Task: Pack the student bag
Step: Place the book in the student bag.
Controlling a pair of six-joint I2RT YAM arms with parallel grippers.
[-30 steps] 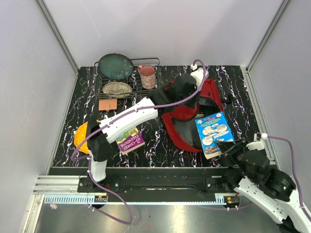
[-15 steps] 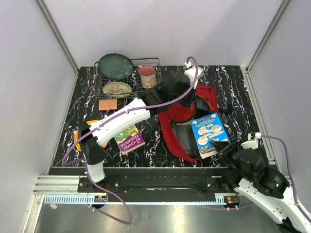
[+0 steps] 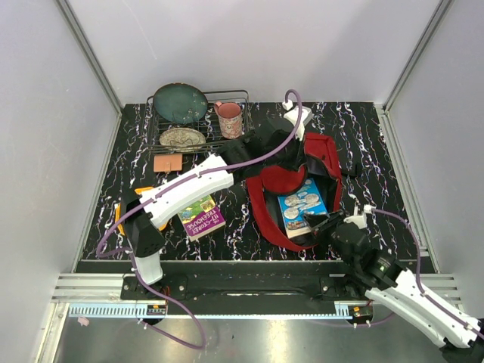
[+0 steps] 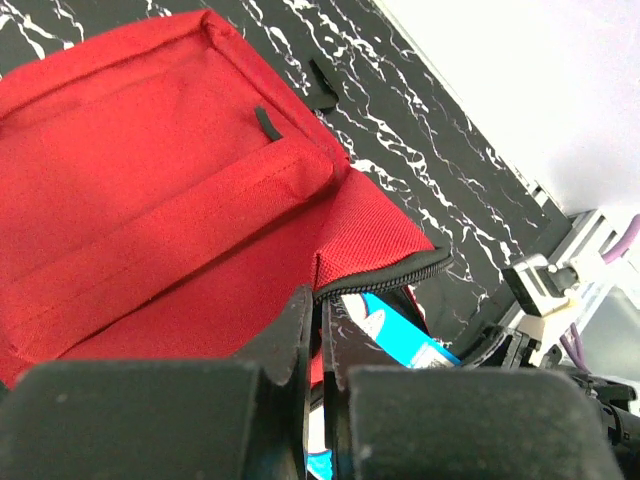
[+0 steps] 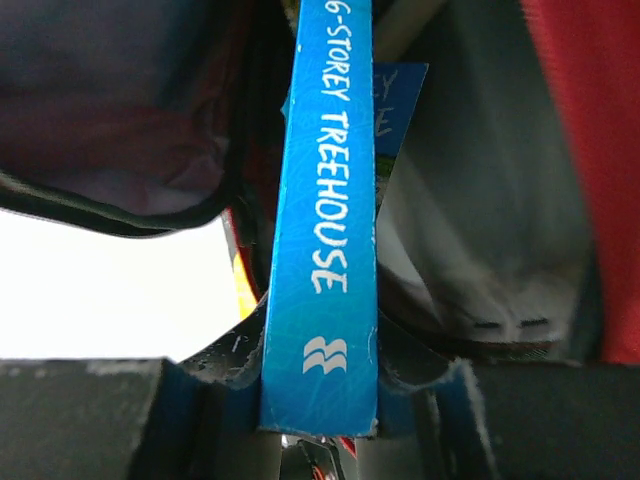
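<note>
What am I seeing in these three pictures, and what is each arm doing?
A robot's left arm and right arm are bolted at the near edge of a black marbled table. The wide picture looks down from above; the other two come from wrist cameras. The left gripper is pinched on the zip edge of the red backpack, holding its mouth open. The right gripper grips a blue book, partly inside that opening. Also lying there: a purple book and a wire rack with a dark plate, a patterned plate and a pink mug.
</note>
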